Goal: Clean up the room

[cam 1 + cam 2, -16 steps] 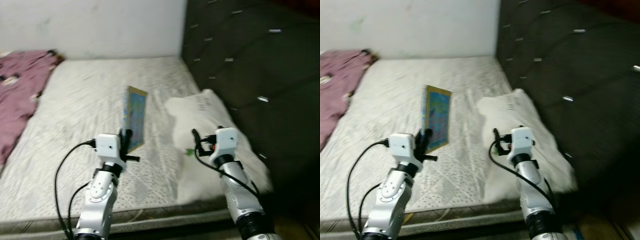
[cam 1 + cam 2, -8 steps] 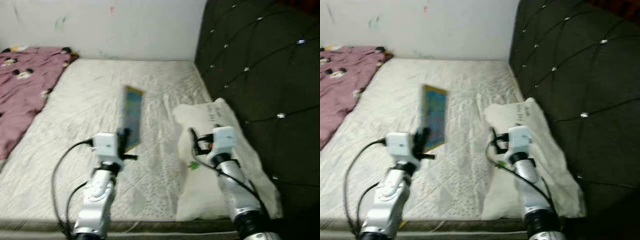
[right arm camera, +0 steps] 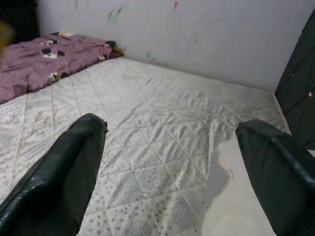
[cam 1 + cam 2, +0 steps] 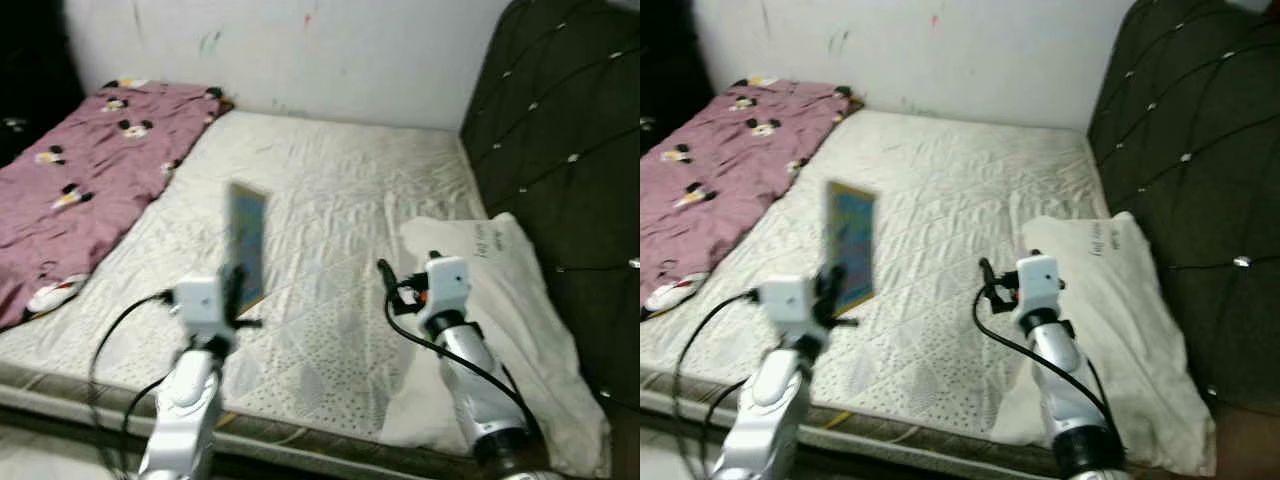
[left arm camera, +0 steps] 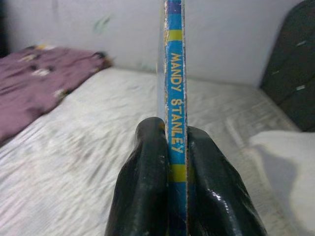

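Observation:
A thin blue and yellow book [image 4: 246, 242] stands upright above the mattress, clamped at its lower edge by my left gripper [image 4: 233, 293]. In the left wrist view its spine [image 5: 175, 118] reads "MANDY STANLEY", pinched between the two black fingers [image 5: 145, 191]. My right gripper [image 4: 388, 281] hovers over the mattress beside the pillow. Its fingers [image 3: 64, 172] are spread wide apart with nothing between them.
A white quilted mattress [image 4: 330, 200] lies ahead, its front edge [image 4: 120, 390] near me. A white pillow [image 4: 520, 320] rests at the right by a dark tufted headboard [image 4: 570, 150]. A purple patterned blanket [image 4: 70, 180] covers the left side. A white wall [image 4: 300, 50] stands behind.
The whole view has swung left, bringing more of the purple blanket into sight. Both arms have swung along with it, with the book still upright in the left gripper.

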### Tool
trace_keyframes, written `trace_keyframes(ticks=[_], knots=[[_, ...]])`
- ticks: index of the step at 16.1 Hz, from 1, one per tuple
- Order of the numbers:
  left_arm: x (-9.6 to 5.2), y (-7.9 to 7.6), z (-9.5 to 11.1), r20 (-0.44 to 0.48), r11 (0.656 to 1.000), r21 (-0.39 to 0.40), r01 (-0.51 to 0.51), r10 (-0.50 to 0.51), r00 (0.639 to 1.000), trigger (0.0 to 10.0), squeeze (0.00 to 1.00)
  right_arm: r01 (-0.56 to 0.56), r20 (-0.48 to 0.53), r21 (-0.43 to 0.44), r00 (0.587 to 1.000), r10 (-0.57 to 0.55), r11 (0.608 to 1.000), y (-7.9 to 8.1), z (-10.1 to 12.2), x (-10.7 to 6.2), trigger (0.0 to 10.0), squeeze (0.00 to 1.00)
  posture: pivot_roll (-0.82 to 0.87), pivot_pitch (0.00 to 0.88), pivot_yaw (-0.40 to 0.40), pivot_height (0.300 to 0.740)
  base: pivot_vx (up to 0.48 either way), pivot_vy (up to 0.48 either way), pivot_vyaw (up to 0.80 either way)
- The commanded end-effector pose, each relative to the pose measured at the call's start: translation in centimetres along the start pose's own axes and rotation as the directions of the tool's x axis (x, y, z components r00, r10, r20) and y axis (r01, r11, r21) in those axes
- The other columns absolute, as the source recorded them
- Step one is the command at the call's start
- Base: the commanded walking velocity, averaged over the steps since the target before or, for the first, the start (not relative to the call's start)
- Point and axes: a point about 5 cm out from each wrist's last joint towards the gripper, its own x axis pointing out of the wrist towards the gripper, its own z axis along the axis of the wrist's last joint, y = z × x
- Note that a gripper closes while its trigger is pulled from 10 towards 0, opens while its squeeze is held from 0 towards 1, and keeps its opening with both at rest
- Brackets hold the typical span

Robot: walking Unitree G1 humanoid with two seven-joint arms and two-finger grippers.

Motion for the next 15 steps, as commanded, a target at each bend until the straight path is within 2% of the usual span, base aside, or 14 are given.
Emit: trace_keyframes(ticks=[1, 3, 6, 9, 12, 13, 15], knots=[[0.2, -0.1, 1.3, 0.052, 1.0, -0.006, 0.003, -0.003, 0.999, 10.0, 0.0, 0.013, -0.004, 0.0, 1.0, -0.013, 1.0, -0.5, 0.1, -0.2, 10.0, 0.0, 0.02, 0.053, -0.021, 0.74, 0.0, 0.0, 0.0], [-0.1, 0.4, 1.3, 0.034, 0.999, -0.029, -0.015, 0.016, 0.999, 10.0, 0.0, 0.033, -0.007, -0.004, 0.999, -0.033, 0.999, -1.1, 0.3, -0.5, 10.0, 0.0, 0.01, 0.079, -0.019, 0.74, 0.0, 0.0, 0.0], [0.3, -0.3, 2.3, 0.038, 0.996, -0.086, 0.018, -0.015, 0.999, 10.0, 0.0, 0.103, 0.023, 0.052, 0.994, -0.104, 0.993, -2.3, 1.3, -1.3, 10.0, 0.0, 0.0, 0.11, -0.007, 0.74, 0.0, 0.0, 0.0], [0.3, -0.2, 2.8, 0.05, 0.996, -0.082, 0.037, -0.033, 0.998, 10.0, 0.0, 0.121, 0.012, 0.133, 0.992, -0.123, 0.984, -1.8, 1.5, -1.7, 10.0, 0.0, 0.0, 0.124, -0.005, 0.74, 0.0, 0.0, 0.0], [0.5, 0.3, 3.0, 0.051, 0.997, -0.079, 0.018, -0.014, 0.999, 10.0, 0.0, 0.095, 0.014, 0.136, 0.995, -0.098, 0.986, -1.1, 1.8, -1.8, 10.0, 0.0, 0.0, 0.13, -0.008, 0.74, 0.0, 0.0, 0.0], [0.6, 0.5, 3.3, 0.051, 0.999, -0.044, -0.004, 0.006, 0.999, 10.0, 0.0, 0.087, 0.008, 0.136, 0.996, -0.089, 0.987, -1.1, 2.0, -1.7, 10.0, 0.0, 0.0, 0.143, -0.017, 0.74, 0.0, 0.0, 0.0], [0.5, 0.5, 3.2, 0.046, 0.999, -0.046, 0.0, 0.002, 0.999, 10.0, 0.0, 0.076, 0.005, 0.127, 0.997, -0.078, 0.989, -1.2, 2.2, -1.6, 10.0, 0.0, 0.01, 0.155, -0.022, 0.74, 0.0, 0.0, 0.0]])
